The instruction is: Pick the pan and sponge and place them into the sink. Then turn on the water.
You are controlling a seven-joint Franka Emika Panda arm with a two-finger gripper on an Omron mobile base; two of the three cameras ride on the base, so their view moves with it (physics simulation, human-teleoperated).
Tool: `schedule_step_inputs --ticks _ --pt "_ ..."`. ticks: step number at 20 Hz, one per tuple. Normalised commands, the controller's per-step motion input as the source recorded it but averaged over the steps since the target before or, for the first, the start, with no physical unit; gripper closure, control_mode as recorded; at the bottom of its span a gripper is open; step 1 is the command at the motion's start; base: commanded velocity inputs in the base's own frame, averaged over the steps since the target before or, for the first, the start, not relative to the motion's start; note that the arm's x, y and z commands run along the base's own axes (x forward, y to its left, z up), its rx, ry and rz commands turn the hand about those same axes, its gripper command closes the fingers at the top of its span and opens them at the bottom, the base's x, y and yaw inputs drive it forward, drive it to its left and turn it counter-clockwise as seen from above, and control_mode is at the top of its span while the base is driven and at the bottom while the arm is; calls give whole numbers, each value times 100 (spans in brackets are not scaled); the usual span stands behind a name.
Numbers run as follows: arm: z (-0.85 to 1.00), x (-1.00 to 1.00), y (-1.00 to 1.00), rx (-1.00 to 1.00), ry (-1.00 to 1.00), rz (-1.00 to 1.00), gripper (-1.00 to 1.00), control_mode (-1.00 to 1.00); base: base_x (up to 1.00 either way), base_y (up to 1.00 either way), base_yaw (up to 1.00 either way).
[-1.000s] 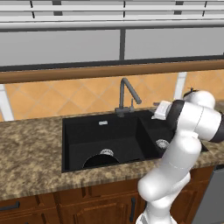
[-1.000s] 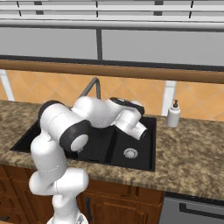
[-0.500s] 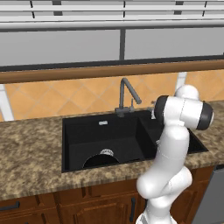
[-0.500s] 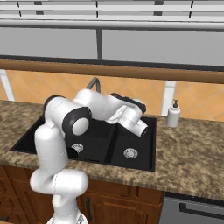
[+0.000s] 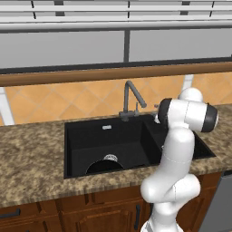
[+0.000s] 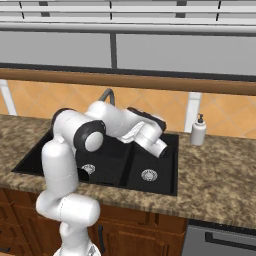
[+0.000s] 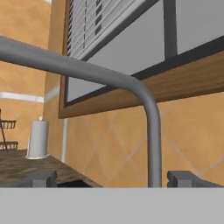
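Open gripper faces the faucet over our black sink

We see the gripper (image 7: 112, 179) released, its two fingertips wide apart in the hand view, with the grey faucet (image 5: 127, 99) rising between them and bending off to the left. In the left base view the black sink (image 5: 108, 140) is set into the speckled counter (image 5: 27, 158) — a dark, round-edged pan (image 5: 104, 167) sits low in its larger basin, partly over the drain (image 5: 110, 157). We find a soap bottle (image 6: 198, 133) on the counter, just beside the sink, in the right base view.
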Motion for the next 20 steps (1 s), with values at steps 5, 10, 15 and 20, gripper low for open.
schedule_step_inputs --ticks 5,10,15,20 --pt "0 7 29 -6 -8 -7 -100 -100 0 0 0" --pt "0 35 7 -8 -2 -9 -100 -100 0 0 0" --pt "0 42 5 -8 0 -6 -100 -100 0 0 0" --pt "-14 49 1 -6 0 -4 -100 -100 0 0 0"
